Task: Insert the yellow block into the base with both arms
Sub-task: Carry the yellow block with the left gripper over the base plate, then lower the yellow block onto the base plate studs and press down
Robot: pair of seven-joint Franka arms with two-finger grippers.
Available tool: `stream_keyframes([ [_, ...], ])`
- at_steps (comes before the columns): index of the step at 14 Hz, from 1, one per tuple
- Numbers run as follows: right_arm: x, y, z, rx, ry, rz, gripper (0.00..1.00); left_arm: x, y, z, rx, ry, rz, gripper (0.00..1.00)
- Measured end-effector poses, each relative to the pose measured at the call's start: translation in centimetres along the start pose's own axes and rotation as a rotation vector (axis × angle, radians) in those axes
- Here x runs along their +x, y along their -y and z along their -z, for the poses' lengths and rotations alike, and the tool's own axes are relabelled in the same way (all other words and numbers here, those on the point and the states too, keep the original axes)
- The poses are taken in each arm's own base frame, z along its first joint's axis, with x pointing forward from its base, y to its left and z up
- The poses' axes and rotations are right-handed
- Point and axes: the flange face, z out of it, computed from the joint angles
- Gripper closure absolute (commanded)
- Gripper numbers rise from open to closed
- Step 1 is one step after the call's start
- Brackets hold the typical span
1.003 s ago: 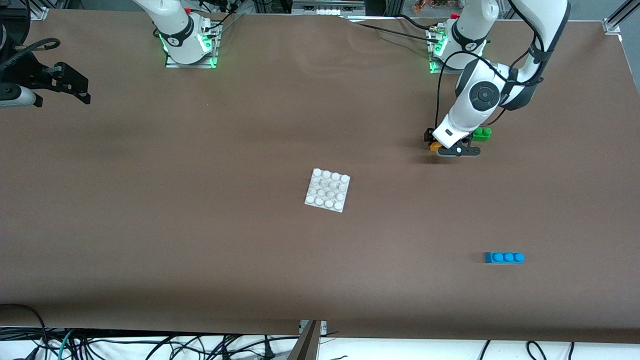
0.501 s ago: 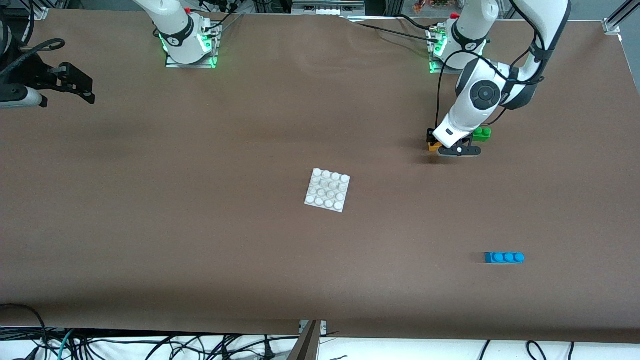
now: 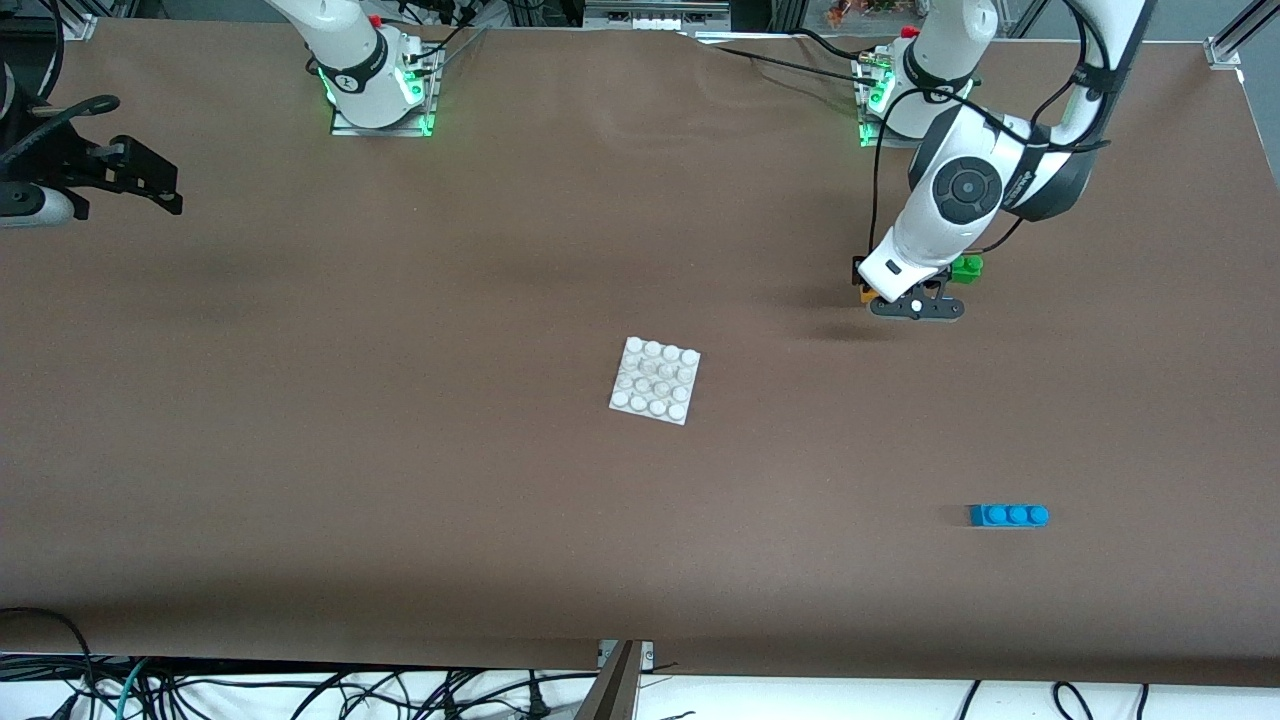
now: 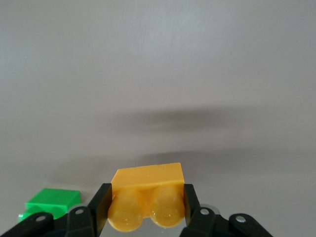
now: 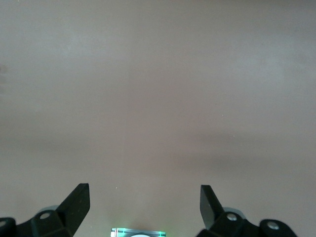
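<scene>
Fingers (image 4: 100, 207) clamp the yellow block (image 4: 147, 190); seemingly green brick (image 4: 52, 200) beside.

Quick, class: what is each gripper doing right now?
Left gripper: shut on the yellow block, beside the green brick.
Right gripper: open, holding nothing, waiting at the right arm's end of the table.

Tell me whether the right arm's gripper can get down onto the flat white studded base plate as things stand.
Probably yes. The flat white studded base plate lies bare mid-table with nothing on or beside it. The right gripper is open and empty; the left gripper, shut on the small yellow-orange plastic brick, is well clear.
</scene>
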Motion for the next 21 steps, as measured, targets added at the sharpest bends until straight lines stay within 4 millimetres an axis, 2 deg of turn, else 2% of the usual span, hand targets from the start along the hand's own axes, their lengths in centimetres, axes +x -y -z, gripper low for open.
stream_keyframes([
  [2, 0.0, 0.0, -0.1, 0.012, 0.001, -0.002, 0.01, 2.3, -1.9, 3.9, -0.014, -0.024, -0.023, 0.60],
  [3, 0.1, 0.1, -0.1, 0.017, 0.000, 0.000, 0.01, 3.4, -3.1, 5.0, -0.030, -0.038, -0.039, 0.60],
  [6, 0.1, 0.5, 0.1, 0.025, -0.002, 0.006, 0.01, 6.7, -7.5, 6.4, -0.084, -0.062, -0.095, 0.59],
  [9, 0.1, 0.7, 0.1, 0.031, -0.003, 0.009, 0.01, 9.0, -13.4, 7.0, -0.131, -0.060, -0.161, 0.59],
  [12, 0.1, 0.6, 0.0, 0.031, -0.002, 0.006, 0.01, 10.8, -18.0, 6.6, -0.175, -0.064, -0.193, 0.57],
  [14, 0.1, 0.5, 0.0, 0.031, -0.002, 0.005, 0.01, 11.3, -21.2, 5.2, -0.177, -0.057, -0.183, 0.57],
  [17, 0.1, 0.5, 0.0, 0.031, -0.002, 0.005, 0.01, 10.9, -25.5, 2.7, -0.105, -0.072, -0.189, 0.58],
  [19, 0.1, 0.5, 0.0, 0.031, -0.002, 0.005, 0.01, 10.6, -28.2, 2.3, -0.087, -0.095, -0.207, 0.58],
  [21, 0.1, 0.5, 0.0, 0.031, -0.002, 0.005, 0.01, 10.9, -29.6, 2.3, -0.095, -0.111, -0.214, 0.57],
])
